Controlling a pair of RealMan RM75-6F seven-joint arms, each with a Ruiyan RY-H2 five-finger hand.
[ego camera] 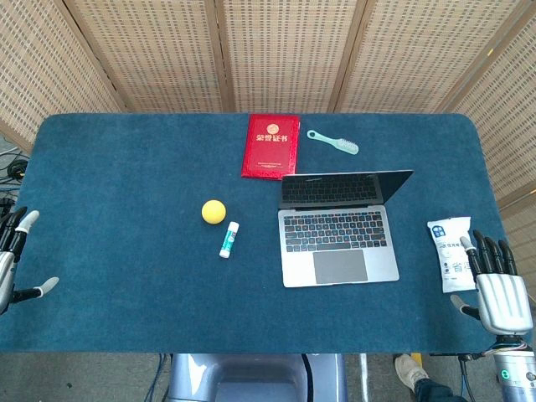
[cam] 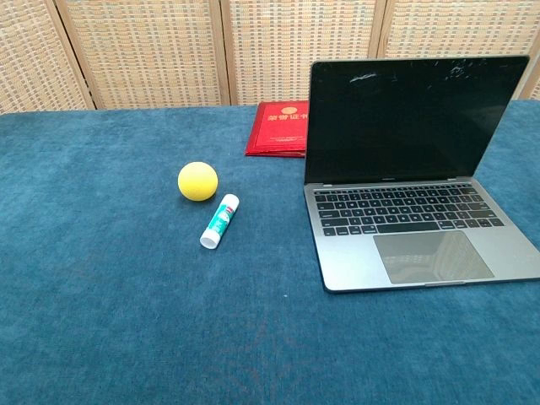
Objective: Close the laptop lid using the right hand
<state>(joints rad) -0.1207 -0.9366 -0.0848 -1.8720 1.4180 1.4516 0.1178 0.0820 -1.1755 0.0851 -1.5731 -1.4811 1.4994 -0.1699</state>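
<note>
Fingers (ego camera: 490, 251) of right hand (ego camera: 502, 297) spread apart, pointing fwd, holding nothing, back up, at table's (ego camera: 126, 276) near-right edge just beside white packet (ego camera: 451, 253). Left hand (ego camera: 12, 260) at left edge, fingers apart, empty. Laptop (ego camera: 339, 226) right of centre, lid (cam: 413, 118) upright & open. Hands, packet, comb (ego camera: 333, 141) show in head view only; chest view has laptop, ball (cam: 197, 180), glue stick (cam: 219, 221), red booklet (cam: 278, 128).
</note>
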